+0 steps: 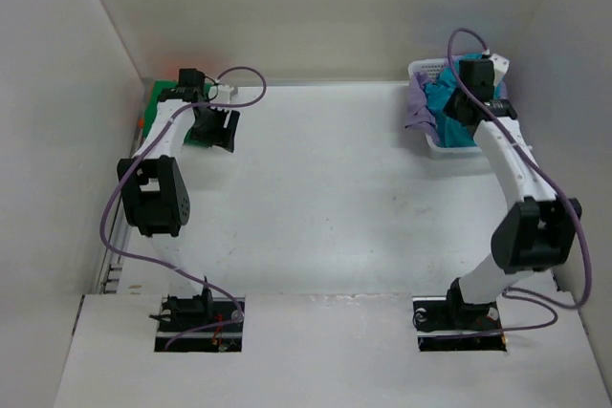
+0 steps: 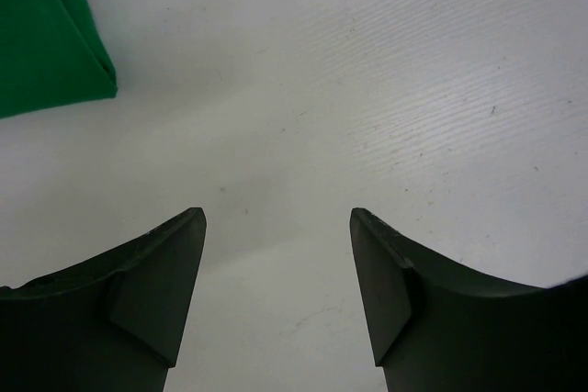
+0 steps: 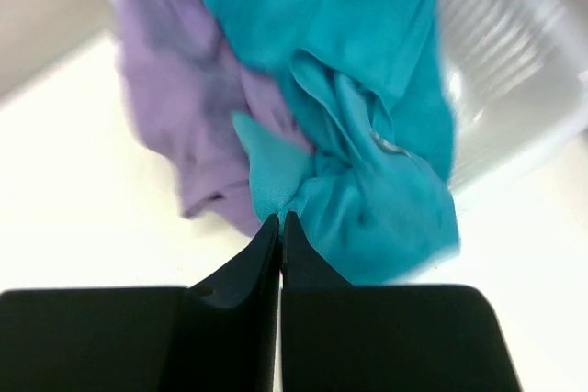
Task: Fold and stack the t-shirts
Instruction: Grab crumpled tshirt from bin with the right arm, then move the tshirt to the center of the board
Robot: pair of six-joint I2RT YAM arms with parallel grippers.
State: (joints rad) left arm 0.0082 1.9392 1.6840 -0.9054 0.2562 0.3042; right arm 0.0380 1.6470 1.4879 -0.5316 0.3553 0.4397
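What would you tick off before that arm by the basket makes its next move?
1. Right fingers shut on a fold of the teal shirt: ok.
2. Teal shirt free of the lavender shirt: cannot tell, they overlap.
3. Cloth unsnagged on the basket: cannot tell.
4. Left fingers open, holding nothing: ok.
5. Green shirt lies folded, off to the side of the left fingers: ok.

2 white arms (image 1: 507, 164) w/ black joints (image 1: 540, 231), purple cables (image 1: 115, 226), black fingers (image 2: 156, 309).
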